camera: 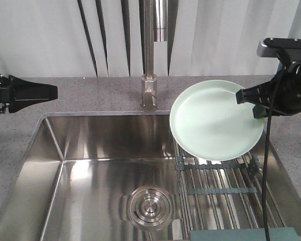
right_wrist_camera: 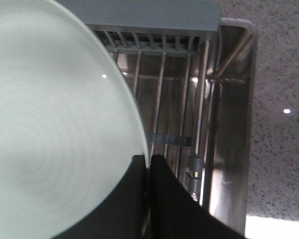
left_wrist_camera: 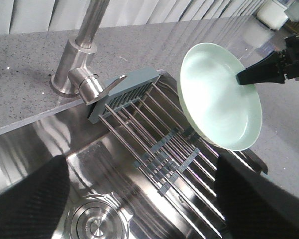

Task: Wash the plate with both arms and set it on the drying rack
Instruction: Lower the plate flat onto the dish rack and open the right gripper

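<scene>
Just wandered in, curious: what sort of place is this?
Likely a kitchen, perhaps a mock-up: a steel sink with a tall faucet, a speckled counter, and a drying rack across the basin, a plate held above it.

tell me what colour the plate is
Pale mint green, plain with no pattern: the plate shows best in the front view.

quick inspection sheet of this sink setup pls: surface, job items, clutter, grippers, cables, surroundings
surface: steel sink with round drain, set in a speckled grey counter
job's things: plate held tilted over the far end of the drying rack, which lies across the sink's right side
clutter: nothing seen
grippers: right gripper fingers shut on the plate's rim; left gripper open, empty, over the counter at left
cables: black cable hangs from the right arm across the rack
surroundings: faucet, white backdrop
</scene>
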